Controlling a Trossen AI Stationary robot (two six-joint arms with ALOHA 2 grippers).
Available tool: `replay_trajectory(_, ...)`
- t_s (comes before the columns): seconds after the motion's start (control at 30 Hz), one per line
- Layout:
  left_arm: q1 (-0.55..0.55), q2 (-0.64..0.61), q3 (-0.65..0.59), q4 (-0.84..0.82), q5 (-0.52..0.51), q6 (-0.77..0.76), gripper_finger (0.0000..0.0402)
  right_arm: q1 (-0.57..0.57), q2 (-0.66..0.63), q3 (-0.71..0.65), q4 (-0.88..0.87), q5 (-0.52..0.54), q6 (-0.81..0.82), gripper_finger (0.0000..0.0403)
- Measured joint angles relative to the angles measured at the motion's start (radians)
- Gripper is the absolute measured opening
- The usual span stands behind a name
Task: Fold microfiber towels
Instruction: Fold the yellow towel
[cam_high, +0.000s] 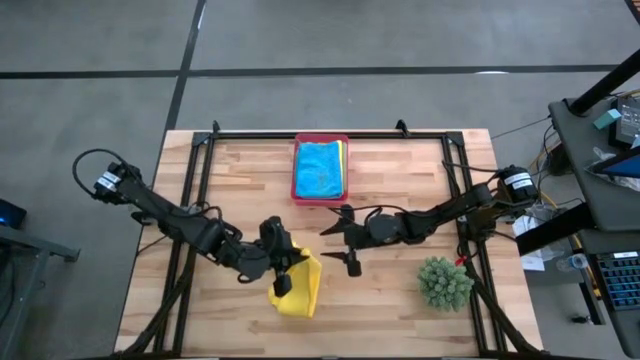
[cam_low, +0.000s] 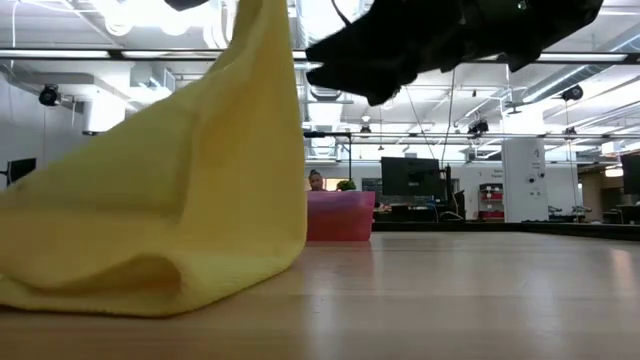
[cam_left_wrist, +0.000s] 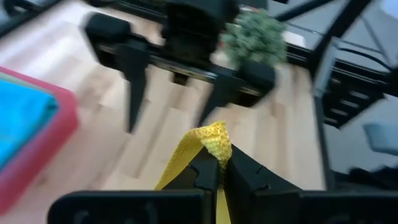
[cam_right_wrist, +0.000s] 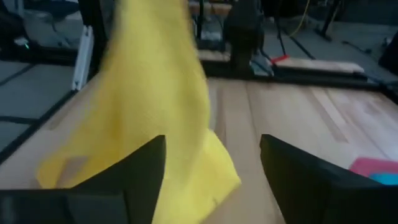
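The left gripper (cam_high: 281, 268) is pinching a corner of the yellow microfiber towel (cam_high: 299, 288) between closed fingers (cam_left_wrist: 208, 169), lifting it so the cloth is hanging in a peak while its lower part is resting crumpled on the wooden table (cam_high: 400, 300), on the near side of the pink tray (cam_high: 297, 185). The right gripper (cam_high: 338, 243) is hovering between the tray and that towel, its fingers spread wide and holding nothing. Inside the tray, a turquoise towel (cam_high: 319, 170) is lying on top of a stack, with a yellow edge showing beneath. The towel in hand is looking unfolded, so most folding appears to be remaining. A spiky green plant (cam_high: 444, 281) is standing well apart from the tray.
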Motion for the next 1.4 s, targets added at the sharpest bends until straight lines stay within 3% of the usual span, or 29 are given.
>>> replay_trajectory(0.13,0.041,0.0,-0.002,-0.001,-0.045,0.029,0.0,0.015,0.0,0.0,0.015,0.001,0.007,0.0266)
replay_trajectory(0.33,0.114,0.0,-0.002,-0.003,-0.099,0.062,0.0,0.031,0.0,-0.003,-0.004,0.025,0.068,0.0256)
replay_trajectory(0.6,0.186,0.0,-0.015,-0.013,-0.135,0.058,0.0,0.05,0.0,-0.005,-0.106,0.216,0.238,0.0249)
replay_trajectory(0.83,0.194,0.0,-0.016,-0.017,-0.135,0.112,0.0,0.049,0.038,-0.005,-0.185,0.297,0.305,0.0247)
replay_trajectory(1.07,0.195,0.0,-0.016,-0.017,-0.135,0.133,0.0,0.051,0.159,0.031,-0.18,0.26,0.318,0.0232)
replay_trajectory(1.23,0.194,0.0,-0.016,-0.017,-0.135,0.134,0.0,0.056,0.183,0.04,-0.183,0.219,0.322,0.0178)
replay_trajectory(1.4,0.194,0.0,-0.016,-0.017,-0.135,0.141,0.0,0.058,0.175,0.04,-0.188,0.211,0.31,0.0065)
